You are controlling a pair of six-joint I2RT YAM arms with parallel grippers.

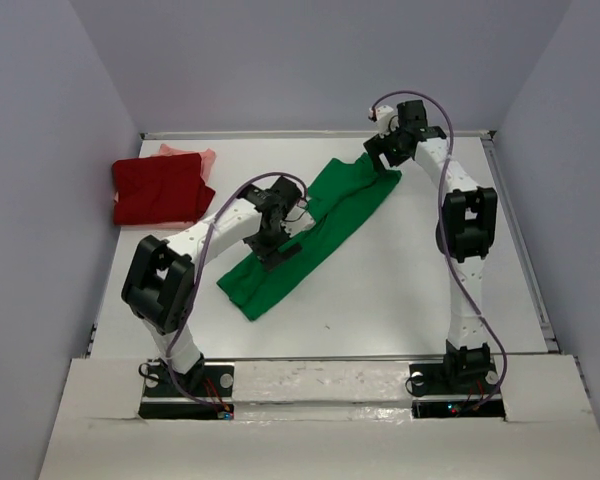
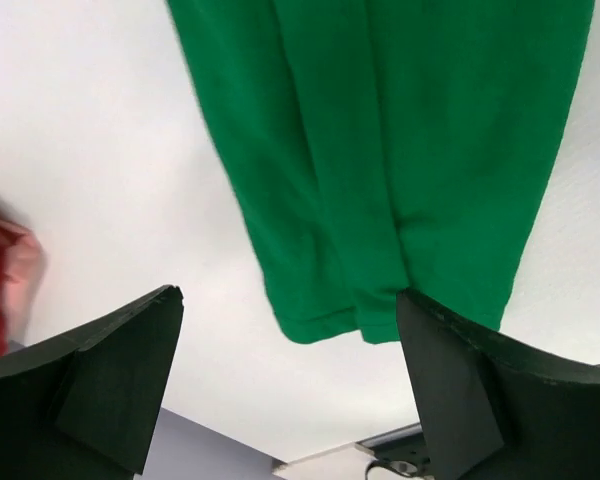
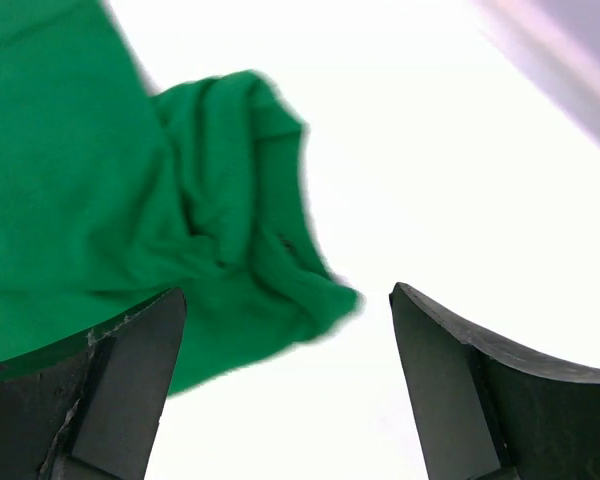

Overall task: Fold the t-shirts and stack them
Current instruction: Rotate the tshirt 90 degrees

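My left jaws stand wide apart with nothing between them. They hang over the near half of the green shirt (image 1: 320,215), which lies as a long folded band slanting across the middle of the counter (image 1: 400,290). My right jaws are parted too and empty, just above the band's far end, where the cloth is bunched and crumpled. The shirt looks light and limp. I judge it will sag and come unfolded if lifted from one point, so I would pinch through all layers at an edge, one corner per arm, and smooth the far bunch first. The red shirt (image 1: 160,190) lies folded at the far left, with the pink shirt (image 1: 195,155) showing just behind it.
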